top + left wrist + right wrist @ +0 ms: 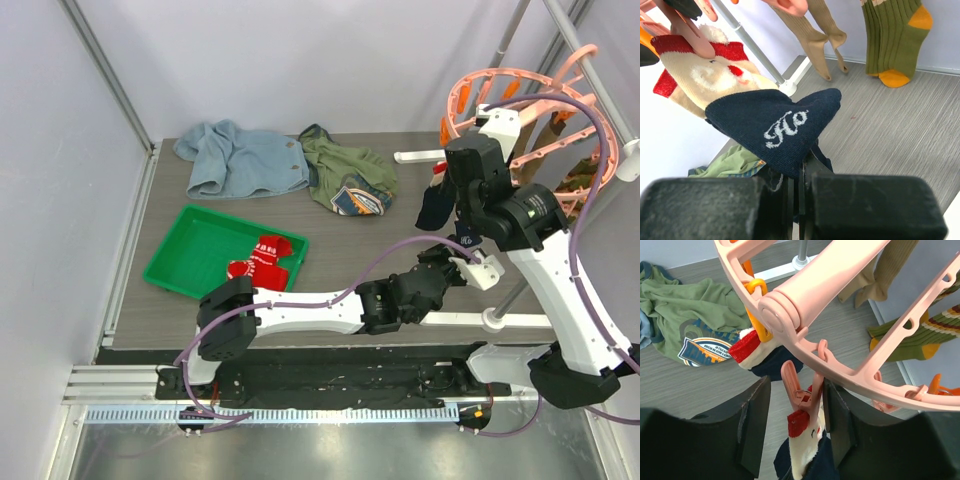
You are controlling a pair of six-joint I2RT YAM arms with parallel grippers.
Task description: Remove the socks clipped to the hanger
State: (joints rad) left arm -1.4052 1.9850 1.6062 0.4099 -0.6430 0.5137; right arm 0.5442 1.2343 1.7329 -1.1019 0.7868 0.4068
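1. I'm looking at the grey table [350,235], which is carrying everything, with the metal rack standing at its right side.
2. The hanger [840,270] is hanging from that rack on the right, tilted, with its spoked pink ring filling the right wrist view.
3. A light-blue garment [235,160] and an olive-green garment [345,170] are lying crumpled side by side at the far edge of the table, touching.
4. A green tray [190,250] is sitting on the left part of the table, and red socks [265,258] are lying in its right corner.
5. An olive sock with orange toe [895,40] and a pair of tan socks [820,35] are dangling at the hanger's far side.
6. The navy sock [775,125], with white lettering and a cream-and-red cuff, is hanging from the hanger's near side and stretching down toward my left arm.
7. The left gripper [801,167] is pinching the navy sock's lower edge, with the fingers pressed together on the fabric.
8. The right gripper [797,405] is reaching up under the ring with its jaws apart, one on either side of a pink clip [801,390].
9. That clip is biting the red cuff; I can't tell whether the right fingers are touching it.
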